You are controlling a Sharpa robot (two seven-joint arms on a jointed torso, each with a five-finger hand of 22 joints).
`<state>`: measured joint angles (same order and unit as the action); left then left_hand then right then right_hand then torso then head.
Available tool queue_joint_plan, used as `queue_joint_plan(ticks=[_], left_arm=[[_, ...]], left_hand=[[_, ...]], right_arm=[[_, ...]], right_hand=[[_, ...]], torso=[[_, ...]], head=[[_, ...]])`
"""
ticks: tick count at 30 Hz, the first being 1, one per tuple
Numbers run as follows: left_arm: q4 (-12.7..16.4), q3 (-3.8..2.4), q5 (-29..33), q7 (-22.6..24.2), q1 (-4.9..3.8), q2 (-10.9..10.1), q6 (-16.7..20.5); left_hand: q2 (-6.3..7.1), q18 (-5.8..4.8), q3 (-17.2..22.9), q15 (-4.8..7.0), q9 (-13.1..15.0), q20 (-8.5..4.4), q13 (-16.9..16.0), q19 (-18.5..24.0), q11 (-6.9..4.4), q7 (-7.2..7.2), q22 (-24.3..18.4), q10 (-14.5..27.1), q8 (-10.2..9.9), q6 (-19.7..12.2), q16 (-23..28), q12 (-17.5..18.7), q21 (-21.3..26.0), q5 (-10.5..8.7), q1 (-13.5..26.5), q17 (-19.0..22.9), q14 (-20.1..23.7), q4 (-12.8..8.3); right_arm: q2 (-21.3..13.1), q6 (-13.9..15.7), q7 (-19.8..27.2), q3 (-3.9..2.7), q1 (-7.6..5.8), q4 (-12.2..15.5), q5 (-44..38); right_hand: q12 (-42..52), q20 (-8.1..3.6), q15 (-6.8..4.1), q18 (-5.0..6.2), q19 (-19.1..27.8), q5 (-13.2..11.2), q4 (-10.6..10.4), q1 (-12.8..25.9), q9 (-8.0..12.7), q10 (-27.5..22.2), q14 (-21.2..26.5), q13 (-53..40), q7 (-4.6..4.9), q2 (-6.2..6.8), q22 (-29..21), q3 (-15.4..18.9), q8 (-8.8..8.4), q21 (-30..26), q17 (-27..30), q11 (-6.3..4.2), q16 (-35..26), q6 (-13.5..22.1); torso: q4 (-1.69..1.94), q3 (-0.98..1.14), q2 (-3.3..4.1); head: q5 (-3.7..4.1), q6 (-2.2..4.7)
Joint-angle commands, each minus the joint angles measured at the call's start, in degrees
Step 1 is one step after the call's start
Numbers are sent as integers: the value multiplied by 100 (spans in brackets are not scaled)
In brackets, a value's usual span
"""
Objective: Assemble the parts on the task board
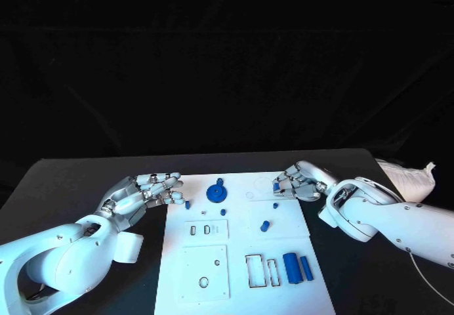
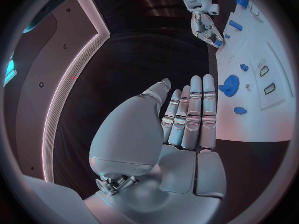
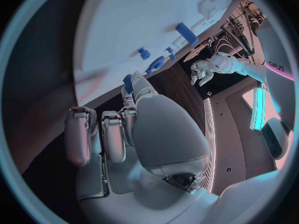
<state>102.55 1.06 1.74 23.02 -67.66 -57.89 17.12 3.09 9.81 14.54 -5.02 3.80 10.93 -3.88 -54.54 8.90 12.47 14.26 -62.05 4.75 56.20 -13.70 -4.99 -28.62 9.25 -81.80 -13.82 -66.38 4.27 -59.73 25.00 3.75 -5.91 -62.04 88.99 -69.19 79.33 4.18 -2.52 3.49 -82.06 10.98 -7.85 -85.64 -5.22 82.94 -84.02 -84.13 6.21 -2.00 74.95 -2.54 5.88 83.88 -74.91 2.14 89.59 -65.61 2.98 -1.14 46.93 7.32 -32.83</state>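
The right hand (image 1: 299, 184) hides most of a small blue part (image 1: 276, 187) at its fingertips.

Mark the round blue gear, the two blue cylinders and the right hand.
Round blue gear (image 1: 216, 193): head view, centre of its disc.
Two blue cylinders (image 1: 292, 268): head view, middle of the larger one.
Right hand (image 1: 298, 184): head view, middle of the hand.

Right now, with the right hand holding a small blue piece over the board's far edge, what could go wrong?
The right hand pinches the small blue part at its fingertips only; it may slip and drop onto the task board. Loose pieces lie close by, such as the blue peg, and could be knocked. The left hand, empty, rests at the board's edge near the blue gear and might nudge it.
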Motion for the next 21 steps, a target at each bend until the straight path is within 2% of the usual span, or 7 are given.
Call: queue_joint_plan(ticks=[1,5,7,10,14,16,21], left_arm=[[-16,-1,-22,33,3,29,-108],[-40,1,-22,37,7,52,-111],[-58,2,-22,40,10,69,-115],[-78,2,-22,41,12,84,-116],[-116,3,-22,42,14,117,-121],[-139,4,-22,44,15,136,-122],[-166,4,-22,44,15,162,-126]], left_hand=[[42,33,28,-32,-5,5,5,32,10,27,5,-12,-26,2,39,39,-20,-29,30,-5,6,11],[42,33,28,-32,-5,5,5,32,10,27,5,-12,-26,2,39,39,-20,-29,30,-5,6,11],[42,33,28,-32,-5,5,5,32,10,27,5,-12,-26,2,39,39,-20,-29,30,-5,6,11],[42,33,28,-32,-5,5,5,32,10,27,5,-12,-26,2,39,39,-20,-29,30,-5,6,11],[42,33,28,-32,-5,5,5,32,10,27,5,-12,-26,2,39,39,-20,-29,30,-5,6,11],[42,33,28,-32,-5,5,5,32,10,27,5,-12,-26,2,39,39,-20,-29,30,-5,6,11],[42,33,28,-32,-5,5,5,32,10,27,5,-12,-26,2,39,39,-20,-29,30,-5,6,11]], right_arm=[[52,217,-551,-5,-57,292,-67],[178,233,-839,-6,-94,579,-310],[315,215,-1044,-5,-98,758,-585],[465,177,-1276,-2,-78,895,-910],[747,93,-1767,9,16,1089,-1531],[934,20,-1992,34,80,1154,-1802],[1212,-93,-2221,76,221,1201,-2176]], right_hand=[[-23,-48,-38,-80,-5,21,-50,104,-17,239,-591,153,-114,-65,353,-12,33,13,-1479,-153,29,-149],[-24,-55,-45,-79,-5,38,-29,83,-19,241,-591,152,-123,-72,352,-36,31,12,-1480,-163,29,-149],[-28,-58,-48,-79,-4,43,-17,72,-19,240,-591,154,-124,-73,350,-48,27,11,-1478,-165,29,-146],[-48,-65,-56,-77,2,44,26,29,-21,233,-588,166,-127,-71,341,-83,23,5,-1466,-170,24,-143],[-171,-74,-59,-68,28,-34,69,13,-25,184,-578,245,-124,-49,302,-119,20,-17,-1419,-169,4,-149],[-194,-75,-58,-65,37,-54,71,23,-25,176,-574,259,-120,-40,289,-124,15,-24,-1402,-168,-2,-146],[-223,-75,-55,-63,45,-85,64,57,-22,166,-571,277,-110,-25,277,-130,0,-32,-1389,-161,-8,-129]], torso=[[14,-4,-6],[21,-6,-6],[43,-14,-13],[54,-20,-21],[74,-36,-40],[65,-39,-46],[72,-49,-52]], head=[[-7,-11],[-42,-22],[-55,-49],[-84,-71],[-118,-116],[-155,-138],[-234,-196]])
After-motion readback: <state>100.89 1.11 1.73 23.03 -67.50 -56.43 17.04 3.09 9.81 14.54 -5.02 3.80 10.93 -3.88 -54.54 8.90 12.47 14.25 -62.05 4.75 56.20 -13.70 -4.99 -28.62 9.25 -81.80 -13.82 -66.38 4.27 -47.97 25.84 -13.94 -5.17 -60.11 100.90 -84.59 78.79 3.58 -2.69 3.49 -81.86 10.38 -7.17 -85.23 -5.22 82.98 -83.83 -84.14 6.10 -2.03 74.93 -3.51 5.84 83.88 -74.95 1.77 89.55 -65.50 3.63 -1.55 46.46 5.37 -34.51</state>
